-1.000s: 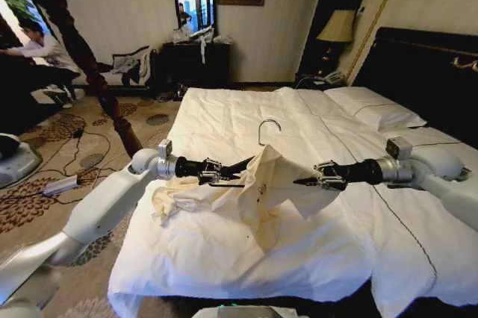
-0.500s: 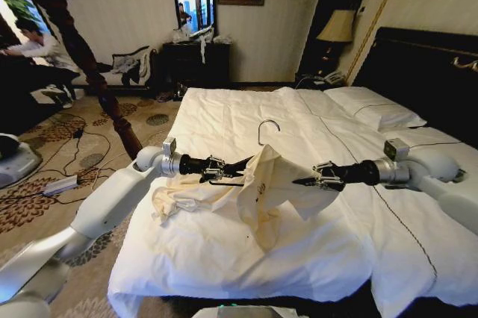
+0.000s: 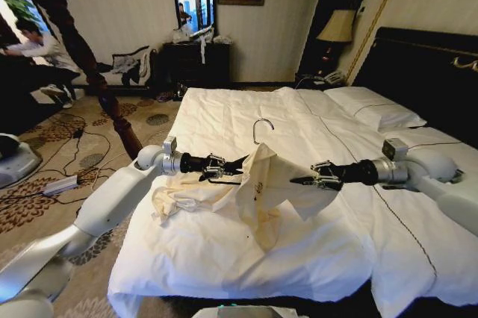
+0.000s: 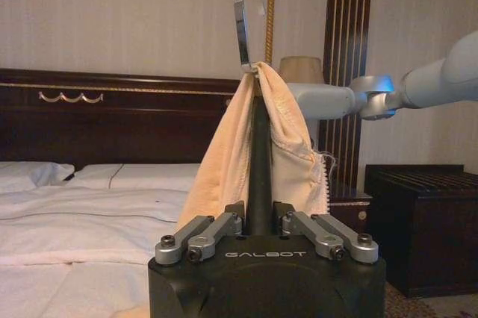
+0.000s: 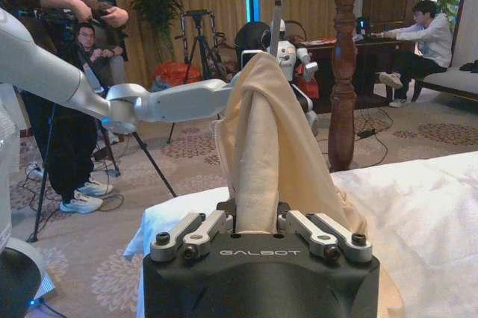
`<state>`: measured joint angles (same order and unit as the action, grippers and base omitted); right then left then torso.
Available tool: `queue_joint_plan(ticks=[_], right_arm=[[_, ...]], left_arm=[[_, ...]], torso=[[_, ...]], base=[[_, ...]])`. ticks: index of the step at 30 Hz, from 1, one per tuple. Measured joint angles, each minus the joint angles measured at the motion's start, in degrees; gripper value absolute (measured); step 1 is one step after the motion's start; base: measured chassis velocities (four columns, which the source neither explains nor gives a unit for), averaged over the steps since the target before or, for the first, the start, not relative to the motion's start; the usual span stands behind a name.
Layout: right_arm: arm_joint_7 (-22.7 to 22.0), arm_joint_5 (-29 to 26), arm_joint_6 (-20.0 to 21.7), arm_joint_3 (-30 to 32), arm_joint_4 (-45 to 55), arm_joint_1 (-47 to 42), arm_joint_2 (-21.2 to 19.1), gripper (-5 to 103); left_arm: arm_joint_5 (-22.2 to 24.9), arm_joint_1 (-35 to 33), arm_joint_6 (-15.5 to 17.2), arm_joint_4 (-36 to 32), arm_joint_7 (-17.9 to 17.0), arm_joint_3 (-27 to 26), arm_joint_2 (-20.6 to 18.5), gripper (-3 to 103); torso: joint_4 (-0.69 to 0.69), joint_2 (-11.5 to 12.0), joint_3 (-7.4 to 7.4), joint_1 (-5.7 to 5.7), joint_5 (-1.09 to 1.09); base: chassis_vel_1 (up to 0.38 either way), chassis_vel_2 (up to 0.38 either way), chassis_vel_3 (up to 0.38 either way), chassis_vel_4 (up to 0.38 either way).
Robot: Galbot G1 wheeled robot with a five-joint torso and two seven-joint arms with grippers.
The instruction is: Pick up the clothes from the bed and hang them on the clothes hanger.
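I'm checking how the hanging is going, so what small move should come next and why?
Probably the right gripper should draw the clothes a little further along the clothes hanger: the left gripper holds one hanger arm, cloth is bunched near the hook, and much trails onto the bed.

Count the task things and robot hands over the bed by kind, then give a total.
Cream-yellow garment: 1, draped over the hanger
Hanger: 1, silver hook sticking up
Bed: 1
Robot hands: 2, left hand shut on the hanger's dark arm, right hand shut on the garment
Total: 5
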<state>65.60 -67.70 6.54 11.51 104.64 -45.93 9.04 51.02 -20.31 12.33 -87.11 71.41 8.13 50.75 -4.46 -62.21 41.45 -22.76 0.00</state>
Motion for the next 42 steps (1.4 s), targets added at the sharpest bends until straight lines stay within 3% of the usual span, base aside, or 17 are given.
queue_joint_plan(ticks=[20,22,24,26,27,30,32,34,36,38,42], right_arm=[[0.3,-1.2,0.1,0.0,0.2,-0.1,0.0,19],[1.4,-2.0,0.3,0.0,0.1,-0.1,0.0,19],[1.4,-2.1,0.3,0.0,0.1,-0.1,0.0,19],[1.4,-2.3,0.4,0.0,0.0,-0.1,0.0,19],[1.4,-2.3,0.4,0.0,0.0,-0.1,0.0,19],[1.4,-2.4,0.4,0.0,-0.2,0.0,0.0,19],[1.3,-2.4,0.4,0.0,-0.2,-0.1,0.0,19],[1.1,-2.4,0.3,0.0,-0.3,-0.1,0.1,19],[0.4,-2.0,0.2,-0.1,-0.4,-0.4,0.4,19],[0.3,-1.8,0.2,-0.1,-0.4,-0.5,0.5,19],[0.2,-0.9,0.1,-0.1,-0.8,-0.6,1.2,19]], left_arm=[[0.2,0.3,-0.4,0.1,0.1,-0.6,-0.3,15],[0.2,0.2,-0.4,0.4,0.0,-0.9,-0.7,26],[0.2,0.2,-0.4,0.4,-0.1,-1.0,-0.7,26],[0.2,0.1,-0.4,0.4,-0.2,-1.1,-0.8,36],[0.2,0.1,-0.4,0.4,-0.2,-1.1,-0.8,36],[0.4,0.1,-0.5,0.3,-0.3,-1.2,-1.0,53],[0.6,0.1,-0.5,0.3,-0.4,-1.3,-1.0,53],[1.3,0.1,-0.6,-0.1,-0.7,-2.0,-1.0,64],[3.8,-0.2,-0.6,-1.3,-1.7,-3.8,-1.3,75],[5.3,-0.6,-0.6,-2.1,-2.1,-4.8,-1.6,75],[15.1,-2.3,-0.2,-4.9,-5.3,-9.9,-3.7,95]], torso=[[0.00,0.0,0.00,0.00,0.00],[-0.01,0.0,0.00,0.00,0.00],[0.01,0.0,0.00,0.00,0.00],[0.01,0.0,0.00,0.00,-0.01],[0.01,0.0,0.00,0.00,-0.01],[-0.01,0.0,0.00,0.00,0.00],[-0.01,0.0,0.00,0.00,-0.01],[0.00,0.0,0.00,0.00,-0.01],[-0.02,0.0,0.00,0.00,0.00],[-0.02,0.0,0.00,0.00,0.00],[0.01,0.0,0.00,0.00,-0.01]], base=[[0.000,0.000,0.000,0.000],[0.000,0.000,0.000,0.000],[0.000,0.000,0.000,0.000],[0.000,0.000,0.000,0.000],[0.000,0.000,0.000,0.000],[0.000,0.000,0.000,0.000],[0.000,0.000,0.000,0.000],[0.000,0.000,0.000,0.000],[0.000,0.000,0.000,0.000],[0.000,0.000,0.000,0.000],[0.000,0.000,0.000,0.000]])
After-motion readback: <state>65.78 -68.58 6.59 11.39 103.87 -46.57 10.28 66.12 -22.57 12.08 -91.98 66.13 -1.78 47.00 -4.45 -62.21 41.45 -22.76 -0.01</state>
